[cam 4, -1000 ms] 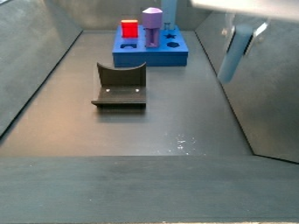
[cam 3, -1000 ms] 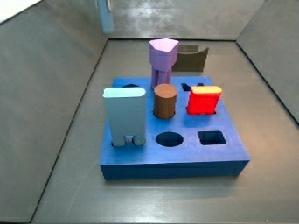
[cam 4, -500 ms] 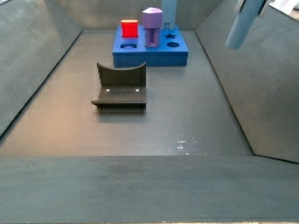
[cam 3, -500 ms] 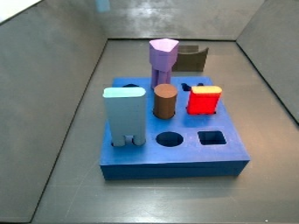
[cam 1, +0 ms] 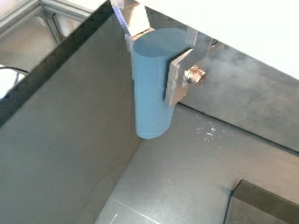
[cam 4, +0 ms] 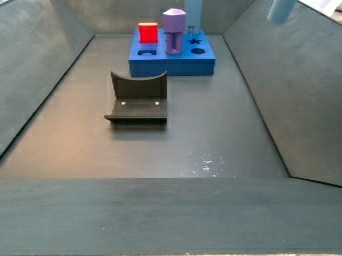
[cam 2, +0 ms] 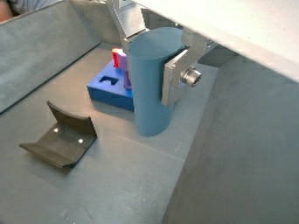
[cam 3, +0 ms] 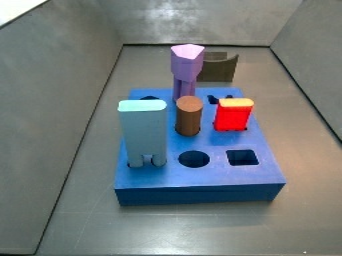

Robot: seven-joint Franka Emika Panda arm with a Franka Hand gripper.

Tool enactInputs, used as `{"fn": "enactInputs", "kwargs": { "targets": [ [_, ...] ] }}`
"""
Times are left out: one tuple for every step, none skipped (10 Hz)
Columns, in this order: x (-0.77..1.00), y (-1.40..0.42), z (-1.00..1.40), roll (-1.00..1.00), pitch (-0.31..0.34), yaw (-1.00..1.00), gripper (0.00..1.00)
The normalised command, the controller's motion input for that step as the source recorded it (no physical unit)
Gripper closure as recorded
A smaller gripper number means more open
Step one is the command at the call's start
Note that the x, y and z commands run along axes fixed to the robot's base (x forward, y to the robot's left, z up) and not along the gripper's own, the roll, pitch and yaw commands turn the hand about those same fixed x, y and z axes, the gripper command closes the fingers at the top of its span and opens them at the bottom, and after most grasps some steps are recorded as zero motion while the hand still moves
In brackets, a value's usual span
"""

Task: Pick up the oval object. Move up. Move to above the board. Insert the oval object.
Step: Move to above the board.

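Grey walls and a dark grey floor [cam 4: 160, 150] box in the workspace. Nearest to my wrist cameras is my gripper [cam 1: 158, 54], closed on the oval object [cam 1: 155, 83]: a silver finger plate [cam 2: 176, 77] presses against its flank in both wrist views, and the pale blue peg hangs upright below the plates, its rounded lower end free in the air. In a side view only the peg's lower tip [cam 4: 281, 10] shows at the upper edge of the picture, so I am high above the floor. Below and beyond the peg in a wrist view lies the fixture [cam 2: 59, 140], and farther off the board [cam 2: 107, 91]. In a side view the board [cam 3: 201, 170] carries a wide light-blue block [cam 3: 140, 130], a brown cylinder [cam 3: 189, 115], a red block [cam 3: 235, 113] and a purple peg [cam 3: 186, 65], with a round hole [cam 3: 194, 158] and a square hole [cam 3: 242, 157] open near its front edge. I judge the lift is done or nearly so; next comes the traverse until the peg hangs over the board, clear of the standing pieces, before any descent.
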Motion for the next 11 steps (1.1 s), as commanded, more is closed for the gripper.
{"fn": "enactInputs", "kwargs": {
  "targets": [
    [-0.02, -0.03, 0.93, 0.05, 0.082, 0.02, 1.0],
    [-0.01, -0.02, 0.74, 0.05, 0.083, 0.02, 1.0],
    [-0.01, -0.01, 0.6, 0.05, 0.082, 0.01, 1.0],
    [-0.01, 0.0, 0.46, 0.05, 0.083, 0.01, 1.0],
    [-0.01, 0.0, 0.26, 0.05, 0.08, 0.01, 1.0],
    [0.48, -1.0, -0.03, 0.46, 0.503, 1.0, 1.0],
    [0.49, -1.0, -0.06, 0.47, 0.507, 1.0, 1.0],
    [0.52, -1.0, -0.05, 0.42, 0.508, 0.82, 1.0],
    [0.52, -1.0, -0.05, 0.25, 0.426, 0.55, 1.0],
    [0.52, -1.0, -0.04, 0.12, 0.28, 0.29, 1.0],
    [0.52, -1.0, -0.04, 0.08, 0.218, 0.21, 1.0]
  ]
}}
